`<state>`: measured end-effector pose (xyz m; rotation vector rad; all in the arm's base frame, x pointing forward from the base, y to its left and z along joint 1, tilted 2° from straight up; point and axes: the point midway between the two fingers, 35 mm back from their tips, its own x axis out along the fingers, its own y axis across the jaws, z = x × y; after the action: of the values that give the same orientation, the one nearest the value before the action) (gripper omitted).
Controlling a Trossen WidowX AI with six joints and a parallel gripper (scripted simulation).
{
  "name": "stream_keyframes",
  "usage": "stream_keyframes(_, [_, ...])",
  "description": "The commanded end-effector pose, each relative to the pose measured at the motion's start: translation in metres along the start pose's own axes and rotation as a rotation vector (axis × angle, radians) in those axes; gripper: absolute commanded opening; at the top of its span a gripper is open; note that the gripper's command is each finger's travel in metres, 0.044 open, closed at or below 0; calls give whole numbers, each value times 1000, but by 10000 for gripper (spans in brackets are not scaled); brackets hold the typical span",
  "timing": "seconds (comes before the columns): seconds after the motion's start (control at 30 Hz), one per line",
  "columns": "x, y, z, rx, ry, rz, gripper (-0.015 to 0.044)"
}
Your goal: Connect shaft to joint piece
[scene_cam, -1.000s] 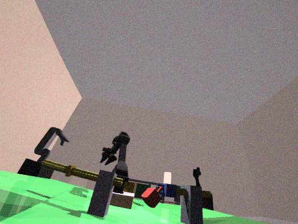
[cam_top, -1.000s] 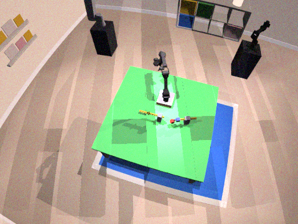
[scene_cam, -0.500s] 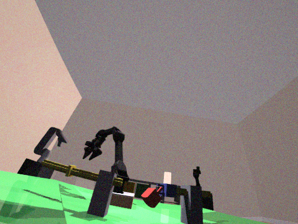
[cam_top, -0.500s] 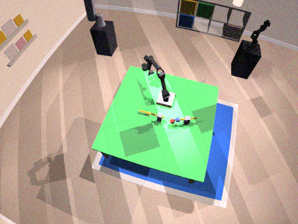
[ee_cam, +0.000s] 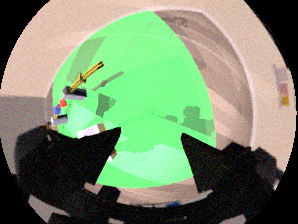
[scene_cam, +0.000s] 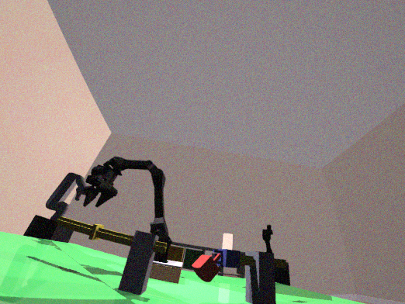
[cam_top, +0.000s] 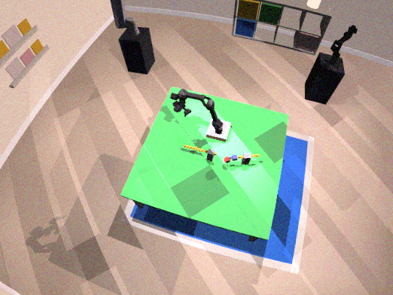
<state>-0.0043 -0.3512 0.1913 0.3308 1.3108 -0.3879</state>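
Note:
A long yellow shaft [cam_top: 193, 148] [scene_cam: 77, 226] [ee_cam: 91, 72] runs through a dark block [cam_top: 210, 154] [scene_cam: 137, 261] near the table's middle. To its right a short shaft sits in a grey block [cam_top: 247, 158] [scene_cam: 260, 273]. That shaft carries a blue piece [cam_top: 234, 157] [scene_cam: 230, 257] and the red joint piece [cam_top: 226, 159] [scene_cam: 205, 264] [ee_cam: 64, 103], which hangs tilted downward. My gripper [cam_top: 181, 110] [scene_cam: 95, 202] [ee_cam: 152, 133] is open and empty. It hangs high over the table's back left part, well away from both shafts.
The arm's white base plate [cam_top: 225, 136] stands just behind the shafts on the green table [cam_top: 196, 196]. Black pedestals [cam_top: 136, 49] and a shelf unit [cam_top: 280, 22] stand on the floor far from the table.

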Motion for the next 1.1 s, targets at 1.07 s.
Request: stream_keyframes(1.07, [77, 473, 109, -402, 193, 44, 440])
